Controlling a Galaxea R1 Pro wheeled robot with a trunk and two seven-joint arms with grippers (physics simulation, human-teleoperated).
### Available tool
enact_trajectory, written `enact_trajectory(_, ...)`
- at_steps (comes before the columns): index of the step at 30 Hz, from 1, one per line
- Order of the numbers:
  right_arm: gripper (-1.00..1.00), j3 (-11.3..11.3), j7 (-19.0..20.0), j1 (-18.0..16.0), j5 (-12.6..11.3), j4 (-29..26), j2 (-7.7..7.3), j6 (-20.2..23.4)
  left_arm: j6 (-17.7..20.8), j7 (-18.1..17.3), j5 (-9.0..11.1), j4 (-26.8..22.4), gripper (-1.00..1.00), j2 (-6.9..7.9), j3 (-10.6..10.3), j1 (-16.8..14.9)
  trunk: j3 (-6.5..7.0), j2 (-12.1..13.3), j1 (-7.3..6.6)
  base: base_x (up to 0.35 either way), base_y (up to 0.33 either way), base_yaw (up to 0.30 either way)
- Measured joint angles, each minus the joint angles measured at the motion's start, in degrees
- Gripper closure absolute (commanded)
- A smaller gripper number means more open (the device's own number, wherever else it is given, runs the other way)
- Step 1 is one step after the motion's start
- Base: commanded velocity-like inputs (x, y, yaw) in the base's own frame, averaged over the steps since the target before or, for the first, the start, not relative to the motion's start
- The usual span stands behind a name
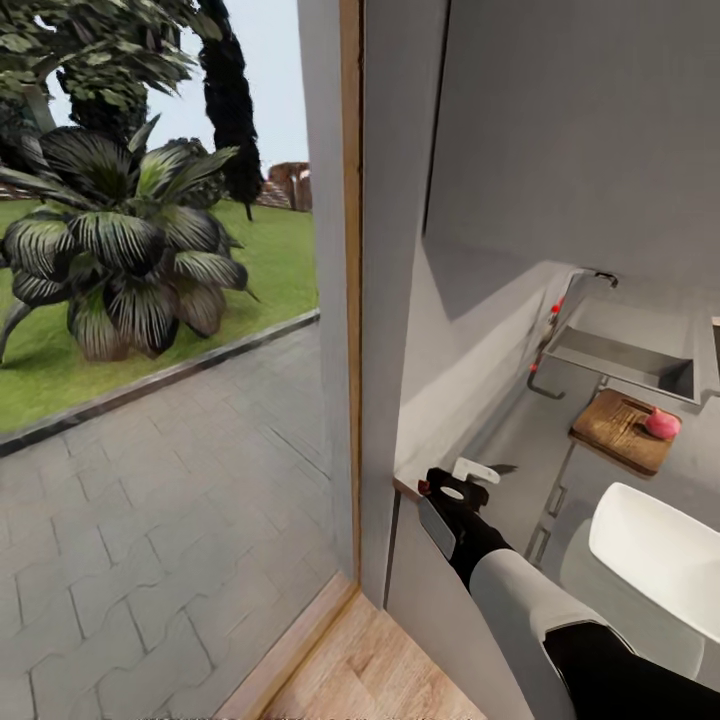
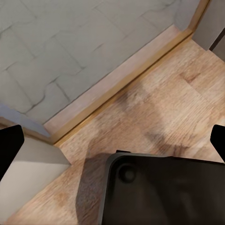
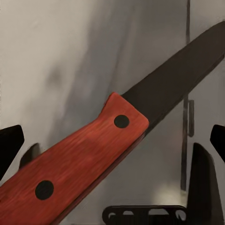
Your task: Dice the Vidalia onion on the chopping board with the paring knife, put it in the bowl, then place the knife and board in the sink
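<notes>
My right gripper (image 1: 468, 482) hangs low over the near end of the grey countertop (image 1: 510, 425). Its fingers (image 3: 10, 145) stand wide apart, open, on either side of the paring knife (image 3: 89, 154). The knife has a reddish-brown handle and a dark blade, whose tip (image 1: 505, 467) pokes out past the gripper. Farther along lies the brown chopping board (image 1: 615, 430) with the whole pinkish onion (image 1: 662, 423) on it. The white bowl (image 1: 655, 550) sits nearer to me. The grey sink (image 1: 625, 360) and its tap (image 1: 592, 279) lie beyond the board. My left gripper (image 2: 112, 143) is open over the floor.
A wall end with a wooden door frame (image 1: 350, 300) stands right beside the counter's end. Past it are a paved patio (image 1: 170, 500) and plants. Wooden floor (image 2: 154, 103) lies below, with my dark base (image 2: 164, 192) on it. Cabinet handles (image 1: 545, 510) run under the worktop.
</notes>
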Motion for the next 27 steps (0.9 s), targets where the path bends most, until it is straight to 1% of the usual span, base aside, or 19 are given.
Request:
enact_trajectory(11, -1.00, -0.1, 0.1, 0.0, -0.2, -1.0, 0.00, 0.0, 0.0, 0.0, 0.0, 0.0, -1.00, 0.00, 0.0, 0.0, -0.71, 0.0, 0.00, 0.000, 0.000, 0.000)
enact_trajectory(27, -1.00, -0.2, 0.2, 0.0, -0.4, -1.0, 0.00, 0.0, 0.0, 0.0, 0.0, 0.0, -1.00, 0.00, 0.0, 0.0, -0.76, 0.0, 0.00, 0.000, 0.000, 0.000)
